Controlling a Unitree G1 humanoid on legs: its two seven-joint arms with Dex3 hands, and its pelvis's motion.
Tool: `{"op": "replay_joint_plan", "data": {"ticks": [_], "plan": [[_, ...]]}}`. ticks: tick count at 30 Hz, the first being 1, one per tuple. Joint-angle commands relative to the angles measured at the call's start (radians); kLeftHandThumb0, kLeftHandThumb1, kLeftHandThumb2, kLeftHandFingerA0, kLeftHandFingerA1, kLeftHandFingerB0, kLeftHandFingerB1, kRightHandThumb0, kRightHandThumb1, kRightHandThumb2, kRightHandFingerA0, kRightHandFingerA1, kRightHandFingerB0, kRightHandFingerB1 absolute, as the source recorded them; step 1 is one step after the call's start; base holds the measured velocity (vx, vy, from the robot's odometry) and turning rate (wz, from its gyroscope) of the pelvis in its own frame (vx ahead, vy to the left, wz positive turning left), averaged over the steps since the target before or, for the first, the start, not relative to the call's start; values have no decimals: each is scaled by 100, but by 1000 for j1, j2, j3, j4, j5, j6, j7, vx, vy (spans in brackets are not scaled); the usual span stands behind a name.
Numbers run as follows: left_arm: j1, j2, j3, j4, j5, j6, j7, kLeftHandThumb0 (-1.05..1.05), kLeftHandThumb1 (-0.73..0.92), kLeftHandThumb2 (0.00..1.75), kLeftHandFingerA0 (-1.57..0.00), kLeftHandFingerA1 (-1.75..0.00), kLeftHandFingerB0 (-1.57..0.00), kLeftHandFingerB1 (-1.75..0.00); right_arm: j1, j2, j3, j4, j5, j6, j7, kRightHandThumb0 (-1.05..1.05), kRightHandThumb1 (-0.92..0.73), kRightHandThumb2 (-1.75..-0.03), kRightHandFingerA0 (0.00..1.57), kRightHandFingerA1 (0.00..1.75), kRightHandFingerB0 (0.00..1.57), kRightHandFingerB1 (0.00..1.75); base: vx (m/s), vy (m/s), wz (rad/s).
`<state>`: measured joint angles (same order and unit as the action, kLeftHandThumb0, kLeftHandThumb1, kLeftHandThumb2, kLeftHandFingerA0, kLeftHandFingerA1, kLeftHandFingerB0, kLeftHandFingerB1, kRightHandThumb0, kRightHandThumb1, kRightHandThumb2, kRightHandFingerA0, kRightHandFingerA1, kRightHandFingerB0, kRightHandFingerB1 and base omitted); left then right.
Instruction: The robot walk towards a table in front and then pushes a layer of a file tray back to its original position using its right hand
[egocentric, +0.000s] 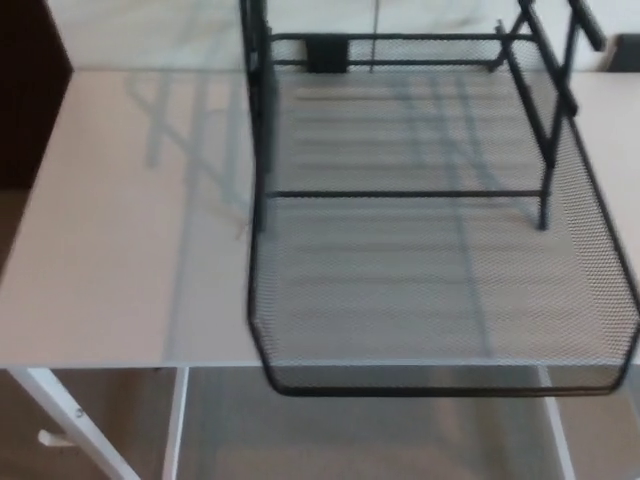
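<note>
Here, a black mesh tray layer sits pulled out from its frame, its front edge overhanging the white table, likely awaiting a push back. Neither robot hand is visible.

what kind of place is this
Probably an office or study room. A black mesh file tray stands on a pale table with white legs, its lowest layer pulled out past the table's front edge, and the floor below looks like beige carpet.
</note>
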<state>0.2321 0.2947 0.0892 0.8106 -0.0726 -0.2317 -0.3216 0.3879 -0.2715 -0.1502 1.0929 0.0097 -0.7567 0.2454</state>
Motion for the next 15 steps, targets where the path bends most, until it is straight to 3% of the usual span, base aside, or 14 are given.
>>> {"op": "replay_joint_plan", "data": {"ticks": [1,4,5,6,7,15], "plan": [[5,19,-3,-20,14,39,-5,-38,51,55,-78,-70,-56,-65,-7,-12,2,14,-8,-7,-14,-49,-50,-79,50,54,34,46,-16,108,12],[1,22,-10,-16,24,38,3,-36,51,55,-78,-71,-56,-65,1,-13,5,-5,-7,3,-18,-48,-49,-80,50,54,32,46,12,24,9],[-3,22,-9,-5,23,36,1,-36,51,55,-78,-71,-56,-64,1,-14,8,-4,-12,0,-24,-40,-60,-58,58,43,40,33,0,0,0],[-6,21,-7,3,21,31,-1,-36,51,54,-80,-71,-56,-65,-1,-12,5,-1,-5,-3,-17,-39,-60,-58,57,44,40,34,0,0,0],[-10,19,-4,7,18,31,-1,-37,51,54,-80,-73,-56,-65,-5,-10,2,5,2,-3,-9,-49,-50,-79,50,54,33,45,-35,-60,7],[-24,20,-8,25,31,26,7,-38,49,54,-81,-72,-57,-64,4,-17,19,-20,-22,-1,-42,-48,-50,-79,51,53,35,46,0,0,0]]}}
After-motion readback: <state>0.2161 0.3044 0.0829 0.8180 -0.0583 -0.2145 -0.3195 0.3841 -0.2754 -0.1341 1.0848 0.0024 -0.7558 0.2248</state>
